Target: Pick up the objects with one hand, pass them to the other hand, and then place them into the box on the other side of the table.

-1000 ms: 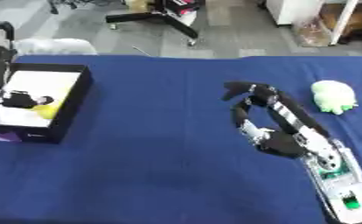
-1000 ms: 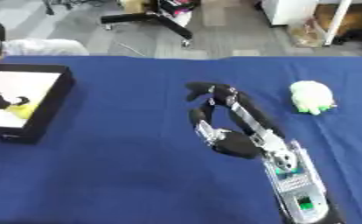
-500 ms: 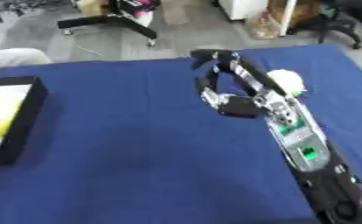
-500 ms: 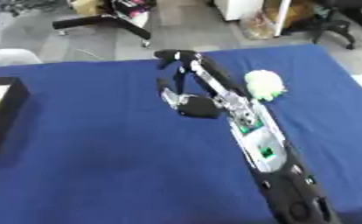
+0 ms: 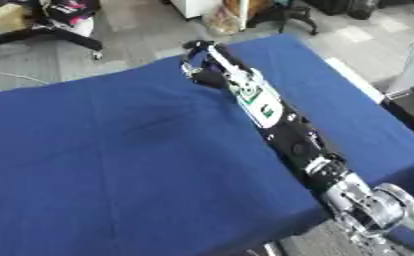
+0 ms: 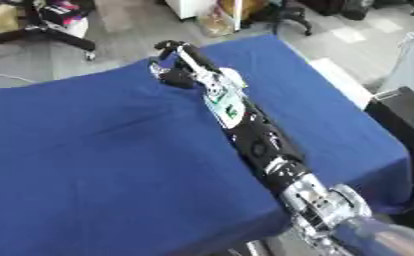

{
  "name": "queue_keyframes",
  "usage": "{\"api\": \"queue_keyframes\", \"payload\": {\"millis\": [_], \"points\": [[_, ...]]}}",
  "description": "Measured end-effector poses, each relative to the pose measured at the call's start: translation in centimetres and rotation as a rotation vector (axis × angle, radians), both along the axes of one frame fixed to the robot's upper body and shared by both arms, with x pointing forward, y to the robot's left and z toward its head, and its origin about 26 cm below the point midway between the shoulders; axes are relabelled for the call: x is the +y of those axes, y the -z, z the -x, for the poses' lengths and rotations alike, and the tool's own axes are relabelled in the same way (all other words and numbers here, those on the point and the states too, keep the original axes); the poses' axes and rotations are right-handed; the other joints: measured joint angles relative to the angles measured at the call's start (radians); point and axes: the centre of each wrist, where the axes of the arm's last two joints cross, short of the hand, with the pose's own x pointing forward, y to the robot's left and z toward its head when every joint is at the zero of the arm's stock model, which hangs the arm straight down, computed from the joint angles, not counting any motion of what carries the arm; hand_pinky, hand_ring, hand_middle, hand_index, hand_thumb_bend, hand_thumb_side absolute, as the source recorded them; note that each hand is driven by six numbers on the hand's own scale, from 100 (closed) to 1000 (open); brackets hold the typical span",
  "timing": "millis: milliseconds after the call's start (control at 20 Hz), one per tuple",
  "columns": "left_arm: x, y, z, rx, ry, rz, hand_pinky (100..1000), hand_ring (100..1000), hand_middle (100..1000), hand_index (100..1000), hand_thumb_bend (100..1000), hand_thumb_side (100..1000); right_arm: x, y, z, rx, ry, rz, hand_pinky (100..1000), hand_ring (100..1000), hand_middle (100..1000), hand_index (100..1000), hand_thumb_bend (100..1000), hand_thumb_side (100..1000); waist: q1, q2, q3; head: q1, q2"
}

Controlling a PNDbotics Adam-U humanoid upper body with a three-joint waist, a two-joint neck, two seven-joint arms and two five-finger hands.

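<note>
R arm is stretched diagonally across the dark blue cloth-covered table (image 5: 114,165) toward the far edge, w/ the black-and-silver right hand (image 5: 203,64) at the end of it, fingers curled downward. Can't tell if they close on anything. The task's thing, presumably the pale soft object, barely shows: only a small pale patch (image 6: 231,76) just beside the wrist in the right eye view, mostly hidden behind the forearm. So it's prob. under or beside the hand near the far table edge, but that's a guess. Its long axis and which way it points can't be read from either view; too little of it shows. Risks, as I judge them: the hand works close to the far edge, so a nudge instead of a clean pick could roll the thing off the table; w/ the arm near full reach the fingers may come in at a shallow angle and only clip it; a soft thing can also squash and slip out on lift. L hand is not in either view, nor is the box, so the handover is well off yet.
</note>
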Motion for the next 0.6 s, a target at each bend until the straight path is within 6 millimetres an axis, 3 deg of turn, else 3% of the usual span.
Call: {"api": "queue_keyframes", "payload": {"millis": [300, 600], "points": [[-0.2, 0.8, 0.2, 0.034, 0.028, 0.006, 732, 597, 667, 821, 150, 824, -3.6, 1.4, -0.5, 0.07, 0.153, 0.078, 675, 426, 743, 895, 100, 644, -0.011, 0.0, 0.001, -0.025, 0.009], [0.1, 1.7, 0.2, 0.065, 0.025, -0.011, 731, 596, 667, 824, 150, 834, -6.0, 1.7, -0.2, 0.159, 0.156, 0.263, 731, 572, 826, 930, 100, 556, -0.019, 0.0, 0.001, -0.028, 0.017]]}}
